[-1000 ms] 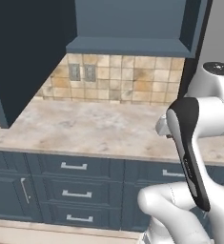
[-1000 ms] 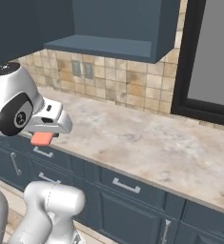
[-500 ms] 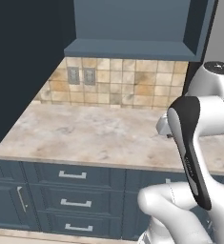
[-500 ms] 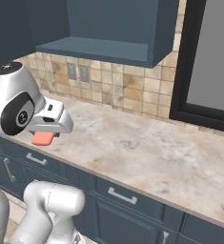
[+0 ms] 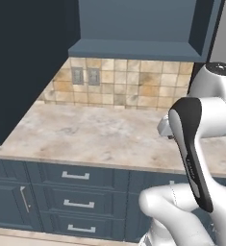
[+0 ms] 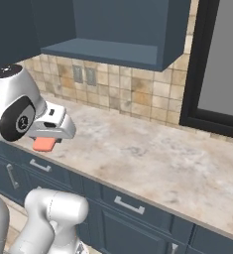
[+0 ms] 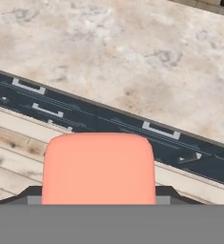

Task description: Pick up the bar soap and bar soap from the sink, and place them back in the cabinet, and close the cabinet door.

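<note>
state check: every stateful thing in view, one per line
bar soap: off the counter, carried in the tool
tool: shut on the bar soap, above the counter's front edge
cabinet: open, the inside that shows holds no soap
cabinet door: swung open at left
lower drawers: shut

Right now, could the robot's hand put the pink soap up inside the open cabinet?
Probably yes. The gripper holds the bar soap over the counter's front edge, below the cabinet. The cabinet's front looks open and nothing stands between them, so the arm just has to lift and reach forward.
</note>
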